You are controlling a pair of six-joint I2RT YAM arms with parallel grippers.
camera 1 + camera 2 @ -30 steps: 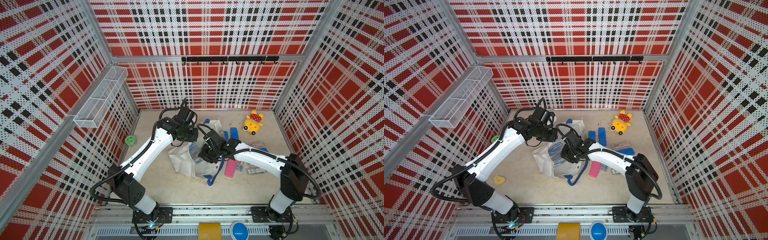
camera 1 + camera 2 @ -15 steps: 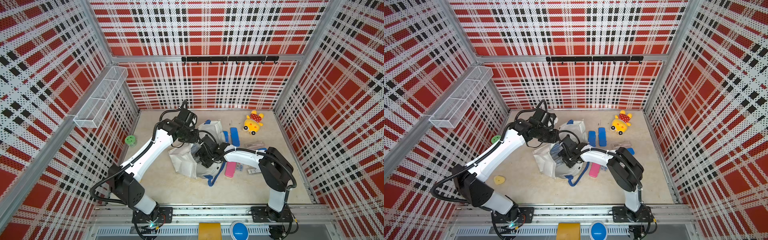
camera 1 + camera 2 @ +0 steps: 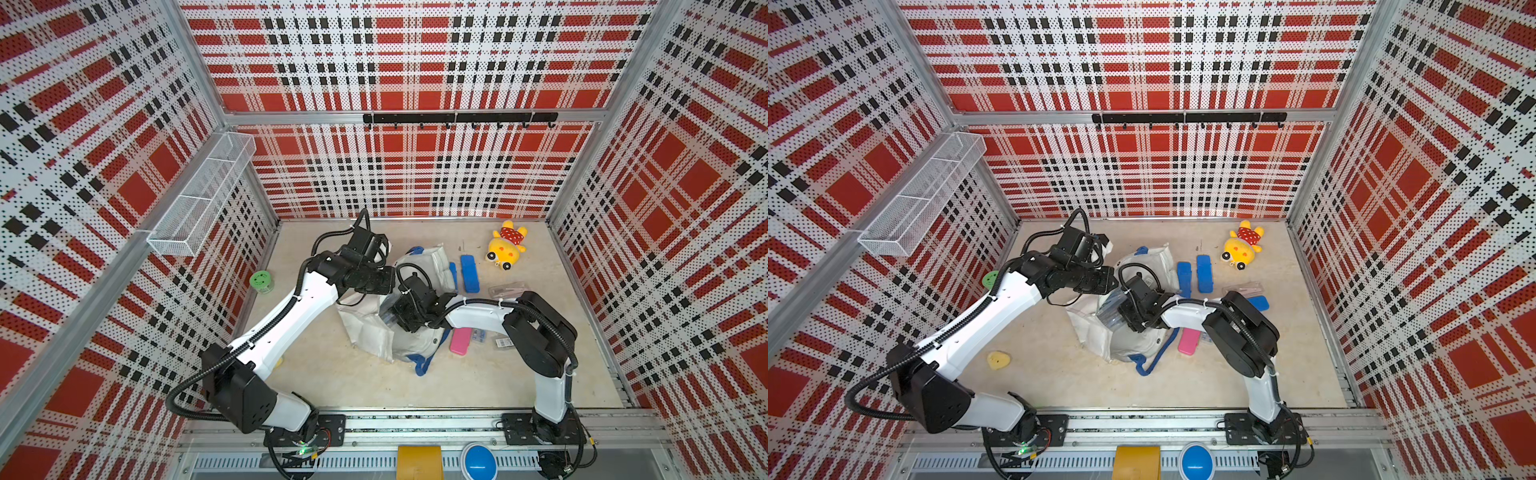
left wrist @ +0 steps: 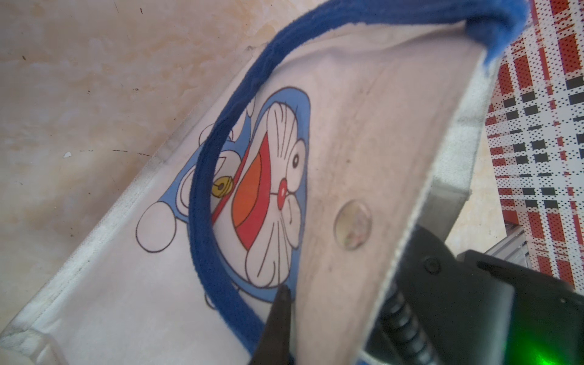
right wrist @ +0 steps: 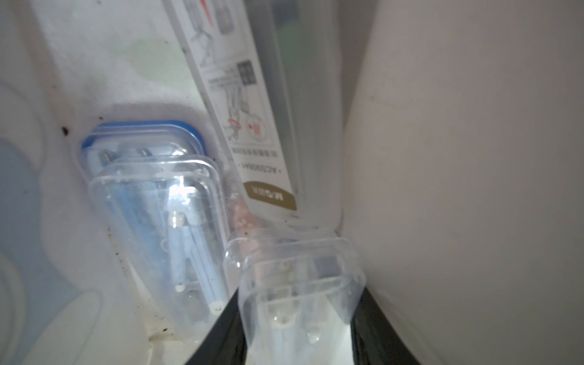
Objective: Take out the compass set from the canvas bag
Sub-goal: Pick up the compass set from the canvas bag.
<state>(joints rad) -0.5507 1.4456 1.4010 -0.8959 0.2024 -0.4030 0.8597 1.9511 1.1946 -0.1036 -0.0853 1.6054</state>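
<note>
One green roll (image 3: 261,281) sits leftmost, then the left gripper (image 4: 282,303) is pinched shut on the rim of the canvas bag (image 3: 368,328), which lies mid-table and is printed with a blue cartoon cat. Inside it are three clear cases: a blue-backed compass set (image 5: 148,196), a labelled case (image 5: 252,132) with a code starting ACS and a brown band perhaps reading M&G, and a third case (image 5: 294,275) between the half-parted jaws of the right gripper (image 5: 297,303), though I cannot tell whether they clamp it. Rightward lie three blue cases (image 3: 1204,273), one pink case (image 3: 1187,341) and one yellow toy (image 3: 1241,245).
</note>
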